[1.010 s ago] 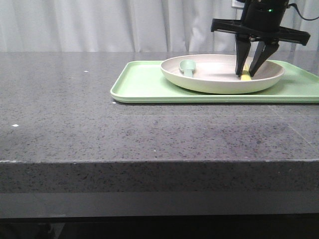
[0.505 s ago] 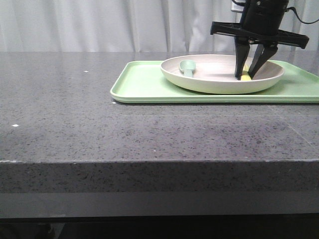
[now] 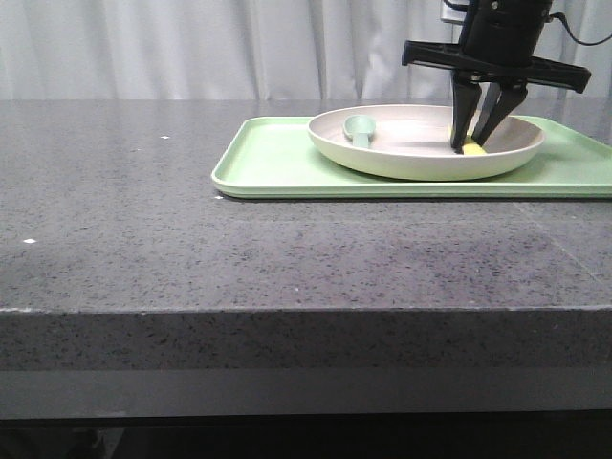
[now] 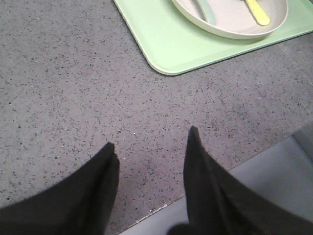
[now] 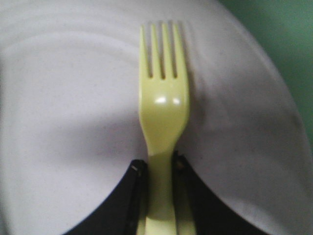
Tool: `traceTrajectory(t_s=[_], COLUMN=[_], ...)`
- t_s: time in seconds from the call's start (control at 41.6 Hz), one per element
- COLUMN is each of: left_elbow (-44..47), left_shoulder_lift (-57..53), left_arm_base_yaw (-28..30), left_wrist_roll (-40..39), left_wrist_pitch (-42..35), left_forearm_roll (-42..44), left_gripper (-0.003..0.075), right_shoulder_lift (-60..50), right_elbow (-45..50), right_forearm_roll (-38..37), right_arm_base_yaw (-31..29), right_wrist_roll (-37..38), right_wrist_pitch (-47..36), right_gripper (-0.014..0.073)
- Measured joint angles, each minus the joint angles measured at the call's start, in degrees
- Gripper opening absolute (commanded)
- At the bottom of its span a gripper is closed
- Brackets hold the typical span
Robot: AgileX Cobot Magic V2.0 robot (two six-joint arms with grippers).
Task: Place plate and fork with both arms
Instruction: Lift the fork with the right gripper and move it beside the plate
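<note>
The off-white plate (image 3: 411,158) sits on the light-green tray (image 3: 277,163) at the far right of the table. The pale-yellow fork (image 3: 473,149) lies in the plate's right part. My right gripper (image 3: 474,143) reaches down into the plate and is shut on the fork's handle. The right wrist view shows the fork (image 5: 164,107) tines-forward over the plate (image 5: 73,122), with the gripper (image 5: 159,164) pinching the handle. My left gripper (image 4: 151,137) is open and empty above the table's front edge, well away from the plate (image 4: 234,22) and fork (image 4: 257,11).
A pale teal spoon (image 3: 360,126) lies in the plate's left part; it also shows in the left wrist view (image 4: 205,10). The tray's near corner (image 4: 166,54) lies ahead of the left gripper. The dark speckled table (image 3: 143,220) ends just under the left fingers.
The right gripper's jaws have narrowed from a wider spread to a shut grip on the fork's handle. The plate and spoon have not moved.
</note>
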Motion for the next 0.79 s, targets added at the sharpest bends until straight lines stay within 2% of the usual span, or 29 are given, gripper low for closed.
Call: traceTrajectory(t_s=[0.168, 0.385, 0.794], left_elbow=[0.0, 0.0, 0.0], left_shoulder_lift=[0.0, 0.0, 0.0], left_arm_base_yaw=[0.0, 0.0, 0.0], left_wrist_roll=[0.0, 0.0, 0.0], left_wrist_pitch=[0.0, 0.0, 0.0], left_forearm_roll=[0.0, 0.0, 0.0], left_gripper=[0.0316, 0.0316, 0.0316], right_shoulder_lift=[-0.41, -4.96, -11.48], right_elbow=[-4.47, -5.15, 5.36], right_forearm_roll=[0.0, 0.0, -0.02], right_arm_base_yaw=[0.0, -0.96, -11.77], right_wrist_roll=[-3.74, -9.25, -16.38], right_wrist_pitch=[0.68, 1.29, 1.4], right_gripper=[0.0066, 0.0066, 0.0066])
